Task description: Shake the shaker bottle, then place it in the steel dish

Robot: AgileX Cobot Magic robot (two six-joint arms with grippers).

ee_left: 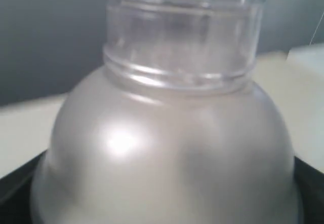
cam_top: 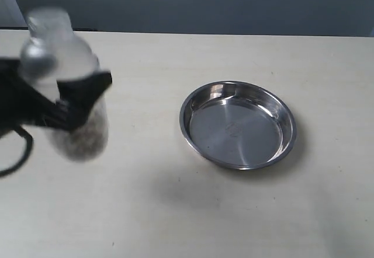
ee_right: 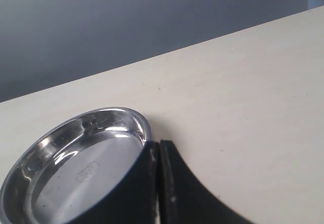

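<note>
- Left gripper (cam_top: 79, 103): clamped around the shaker bottle (cam_top: 61, 65), apparently lifted above the table (cam_top: 175, 229), well apart from the steel dish (cam_top: 236, 126).
- Shaker bottle: motion-blurred, so shaking is judged under way.
- Steel dish: empty, so placing remains.
- Right gripper (ee_right: 159, 183): fingers pressed together, holding nothing, well away from the dish.

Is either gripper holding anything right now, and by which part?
The left gripper holds the clear plastic shaker bottle around its body, just below the frosted dome. The right gripper is shut, holding nothing.
</note>
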